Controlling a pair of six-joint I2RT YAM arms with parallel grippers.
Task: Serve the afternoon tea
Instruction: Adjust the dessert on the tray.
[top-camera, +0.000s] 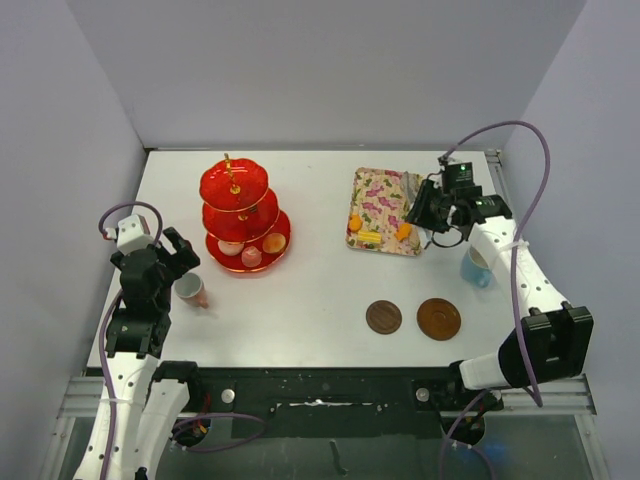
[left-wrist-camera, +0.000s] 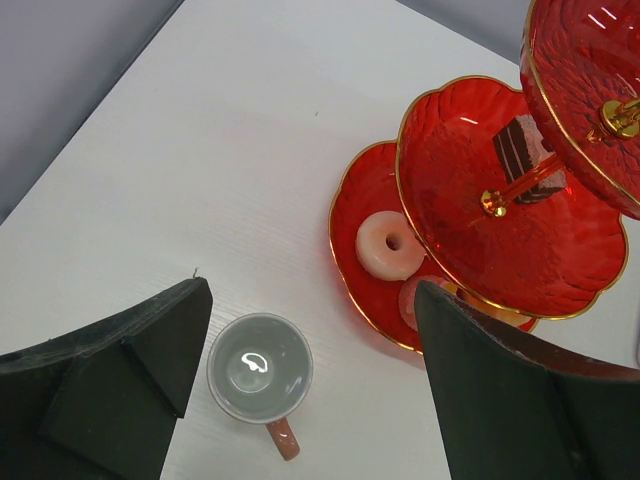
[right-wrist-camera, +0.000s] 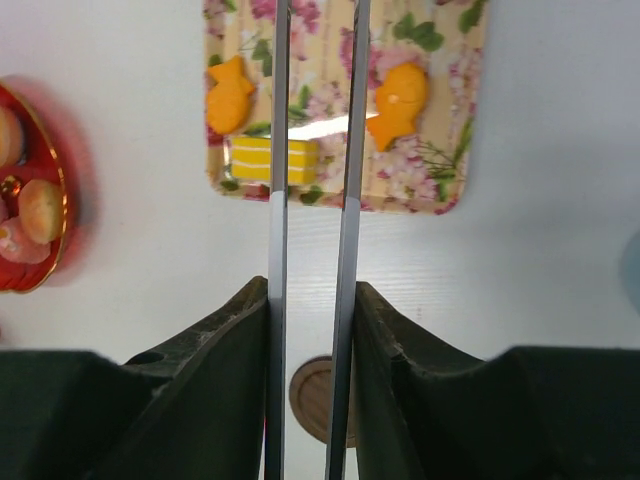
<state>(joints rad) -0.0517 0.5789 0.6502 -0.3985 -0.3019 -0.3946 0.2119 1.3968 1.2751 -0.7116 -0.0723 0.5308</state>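
Stand: the red three-tier stand (top-camera: 240, 213) sits left of centre on the table (top-camera: 320, 280). We see a pink ring sweet (left-wrist-camera: 389, 245) and a chocolate slice (left-wrist-camera: 525, 155) among the few on its tiers.
Tray: the floral tray (top-camera: 385, 197) holds two orange fish sweets (right-wrist-camera: 398, 100) and a yellow cake (right-wrist-camera: 250, 160).
Cups: the pink cup (left-wrist-camera: 258, 367) stands near the stand and the light-blue cup (top-camera: 476, 268) far right. Neither is on a saucer.
Saucers: the two brown saucers (top-camera: 383, 317) lie bare at the front.
Left gripper (left-wrist-camera: 310, 300): spread wide above the pink cup, grasping nothing.
Right gripper (top-camera: 420, 212): over the tray, jaws narrowly apart, metal tongs between them.
Progress: we judge it partway, with three sweets and both cups left to place.
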